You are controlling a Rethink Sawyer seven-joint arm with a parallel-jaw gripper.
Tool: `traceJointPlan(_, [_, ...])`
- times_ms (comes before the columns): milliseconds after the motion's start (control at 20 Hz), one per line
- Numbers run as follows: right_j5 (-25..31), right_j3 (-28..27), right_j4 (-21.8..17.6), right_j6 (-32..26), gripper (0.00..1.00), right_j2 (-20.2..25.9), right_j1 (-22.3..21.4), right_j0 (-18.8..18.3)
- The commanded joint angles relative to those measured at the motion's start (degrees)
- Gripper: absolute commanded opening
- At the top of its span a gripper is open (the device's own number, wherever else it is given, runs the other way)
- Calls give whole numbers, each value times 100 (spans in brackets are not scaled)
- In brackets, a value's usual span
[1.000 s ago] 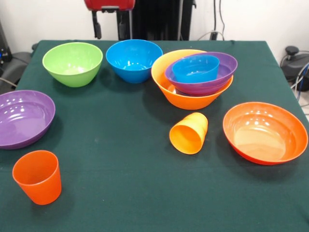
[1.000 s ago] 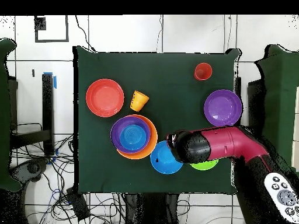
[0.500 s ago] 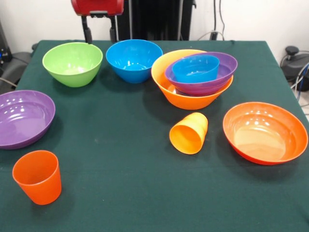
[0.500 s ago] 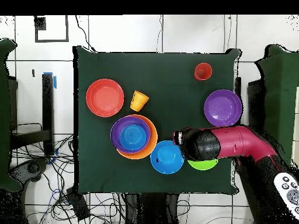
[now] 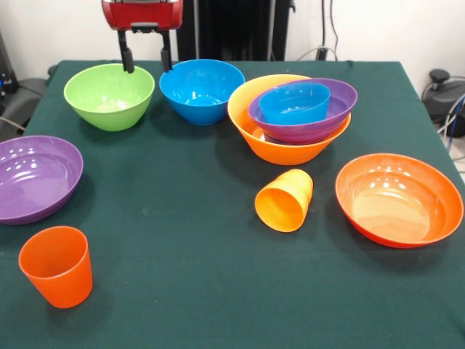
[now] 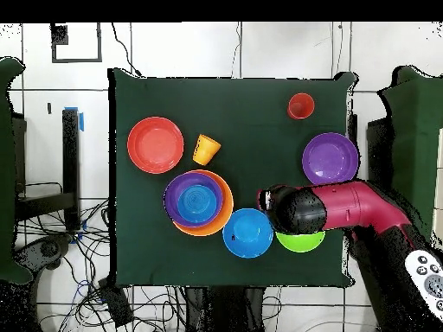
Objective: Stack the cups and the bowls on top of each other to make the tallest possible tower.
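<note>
We log, left to right: pincer (image 5: 146, 59), fingers spread wide, holding nothing, high above the near side of the lime green bowl (image 5: 109, 95) and the blue bowl (image 5: 201, 90) beside it; tower (image 5: 294, 116) on the counter (image 5: 189, 291) right of it.

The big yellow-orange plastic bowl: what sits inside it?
Inside the large yellow-orange plastic bowl rests a wide purple plastic bowl, tilted, with a small blue plastic bowl nested in it. The purple bowl covers most of the yellow-orange bowl's floor, so anything beneath it cannot be seen.
</note>
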Motion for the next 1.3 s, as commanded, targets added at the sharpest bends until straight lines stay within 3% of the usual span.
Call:
traceJointPlan(50, [470, -269, -448, -1918, 100, 276, 308, -53])
traceJointPlan(750, [816, -1122, -815, -2171, 100, 179, 933, 68])
traceJointPlan(1300, [917, -1222, -791, -2571, 100, 258, 1023, -101])
